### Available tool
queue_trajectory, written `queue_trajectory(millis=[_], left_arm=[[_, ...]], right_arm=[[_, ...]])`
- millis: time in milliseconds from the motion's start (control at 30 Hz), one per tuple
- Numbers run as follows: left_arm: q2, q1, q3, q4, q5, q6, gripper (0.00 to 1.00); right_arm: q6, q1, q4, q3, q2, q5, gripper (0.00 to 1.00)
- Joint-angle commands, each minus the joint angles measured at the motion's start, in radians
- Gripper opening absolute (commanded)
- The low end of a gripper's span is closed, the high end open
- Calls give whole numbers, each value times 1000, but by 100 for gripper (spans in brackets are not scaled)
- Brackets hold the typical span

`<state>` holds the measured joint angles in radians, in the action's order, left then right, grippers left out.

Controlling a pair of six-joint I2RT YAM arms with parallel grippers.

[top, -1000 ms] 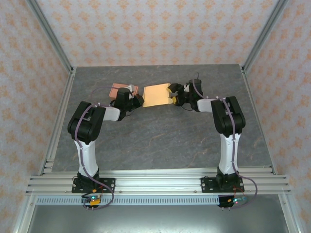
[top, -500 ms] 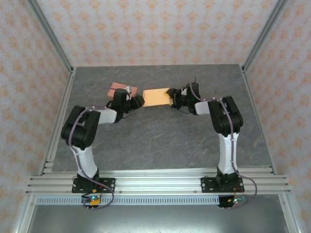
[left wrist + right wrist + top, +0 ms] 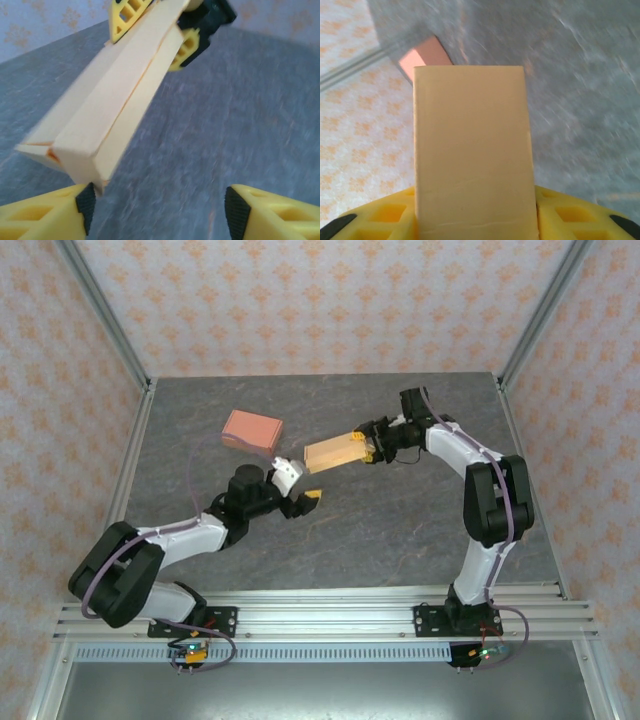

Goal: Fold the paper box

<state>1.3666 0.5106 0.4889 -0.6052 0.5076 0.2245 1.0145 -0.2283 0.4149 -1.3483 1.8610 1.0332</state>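
Right claw (image 3: 361, 444) clamped on one short end of the paper box (image 3: 330, 453), held up off the bench (image 3: 400, 530).

Tan, matte card folded into a flat, narrow slab with crisp edges, the box sticks straight out of the claw. Its long axis runs from the right arm toward the left side of the bench, angled slightly nearer the bases. A thin seam runs along one long side, and small orange-lined creases show at the free end. That end faces the left claw (image 3: 303, 493), whose yellow lattice fingers (image 3: 45, 215) with black pads stand wide apart, nothing between them, just under the box's tip in the left wrist view. A pink box (image 3: 251, 429) lies flat on the grey, stone-patterned bench, farther back and well apart.
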Motion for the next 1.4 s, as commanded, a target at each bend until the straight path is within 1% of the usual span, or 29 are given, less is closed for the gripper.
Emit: queue_trajectory(millis=[0,67,200,300,367,400,500,567,600,667,733,900,967,1000,1100,1267,1367], left_arm=[[-23,5,-39,-67,-87,237,74],[-7,17,-33,-73,-168,263,74],[17,19,-26,-115,-222,296,74],[50,20,11,-94,-183,332,73],[78,22,32,-90,-139,351,69],[88,25,41,-83,-120,357,68],[114,37,70,-59,-85,366,64],[132,43,87,-51,-80,366,59],[140,44,92,-55,-73,365,56],[160,45,108,-51,-73,362,46],[172,44,122,-41,-79,361,44],[202,44,158,1,-62,368,45],[208,45,175,31,-47,376,58],[212,45,183,45,-46,382,61],[229,45,196,67,-55,416,65],[272,44,211,78,-111,463,66],[310,43,225,72,-132,484,63]], right_arm=[[6,1,227,6,2,95,46],[4,2,245,3,9,99,44],[-2,0,266,-5,29,114,43],[4,0,269,4,40,116,43],[20,0,260,13,51,115,42],[33,0,241,21,51,112,42],[143,0,112,72,37,107,42],[196,0,43,93,33,102,42],[204,0,42,93,33,98,42],[210,0,41,91,35,92,46],[223,1,33,93,35,90,48],[284,1,-28,124,23,88,49],[309,0,-55,139,17,88,47],[317,0,-63,144,15,88,46],[320,2,-61,149,13,92,45],[334,1,-59,158,5,94,44],[338,1,-54,156,4,96,44]])
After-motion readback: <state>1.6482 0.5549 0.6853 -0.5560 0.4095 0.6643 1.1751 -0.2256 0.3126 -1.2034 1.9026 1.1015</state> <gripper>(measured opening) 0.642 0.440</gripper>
